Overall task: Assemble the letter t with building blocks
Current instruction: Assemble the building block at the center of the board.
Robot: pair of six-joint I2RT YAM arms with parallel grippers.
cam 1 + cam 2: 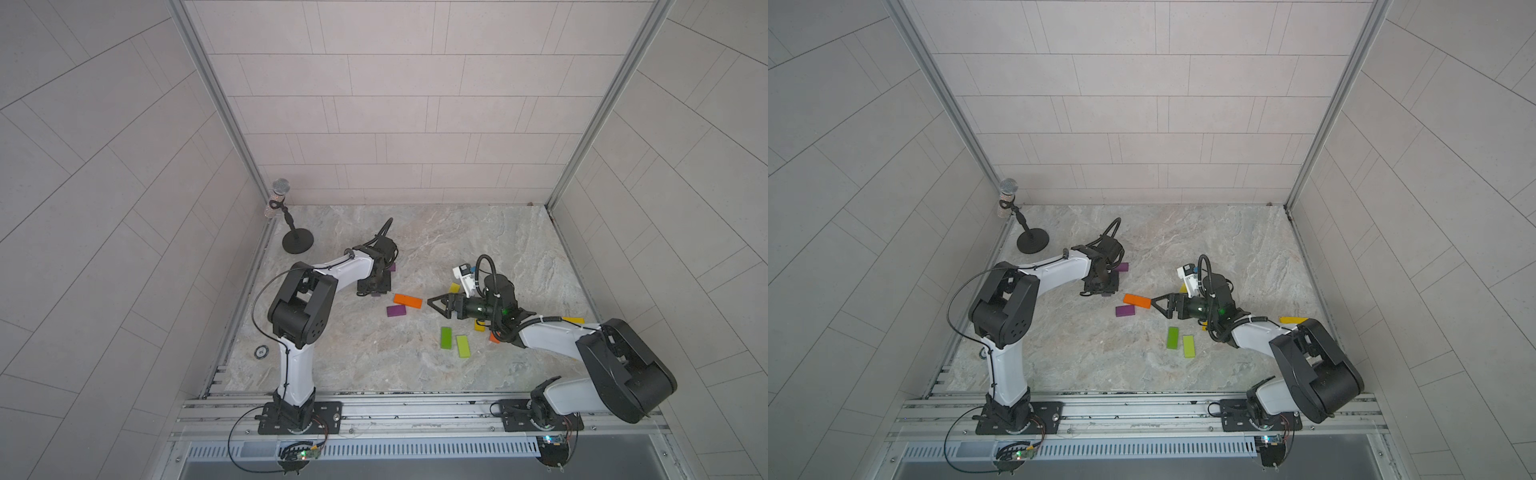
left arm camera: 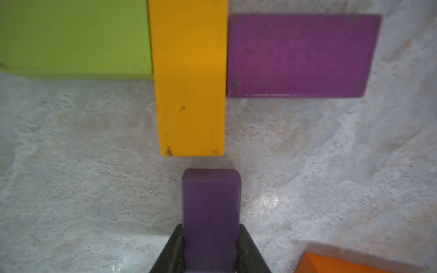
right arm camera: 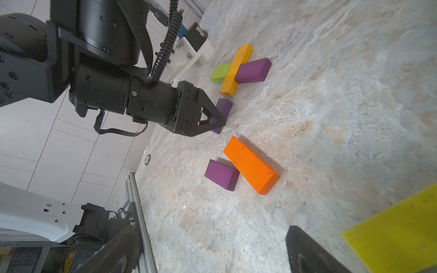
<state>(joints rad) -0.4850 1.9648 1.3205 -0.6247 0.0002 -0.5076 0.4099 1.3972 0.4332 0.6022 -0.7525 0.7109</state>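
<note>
Marble tabletop (image 1: 415,374) carries the whole scene. Left arm (image 1: 291,370) reaches to the left-centre of it, and right arm (image 1: 552,336) leans in from the near right. Microphone on a stand (image 1: 281,189) occupies the far left corner.

Left gripper (image 2: 210,230) is clamped on a dark purple block (image 2: 211,201), low at the surface; whether the block rests there cannot be told. This block lines up with the near end of a long amber block (image 2: 189,82), with a thin gap between them. A lime block (image 2: 75,37) touches the amber one's left side and a purple block (image 2: 298,56) touches its right side, forming a crossbar.

Right gripper (image 1: 434,305) hangs with its jaws spread wide, holding nothing, its tips just right of a long orange block (image 1: 407,300) lying flat at mid-table. A loose purple block (image 1: 397,310) lies just beside that one, on its near left. Nearer still, a green block (image 1: 446,337) and a second lime block (image 1: 463,345) lie side by side. A yellow block (image 1: 455,287) shows past the right wrist, and another yellow block (image 1: 573,320) lies at the right edge, partly hidden.
</note>
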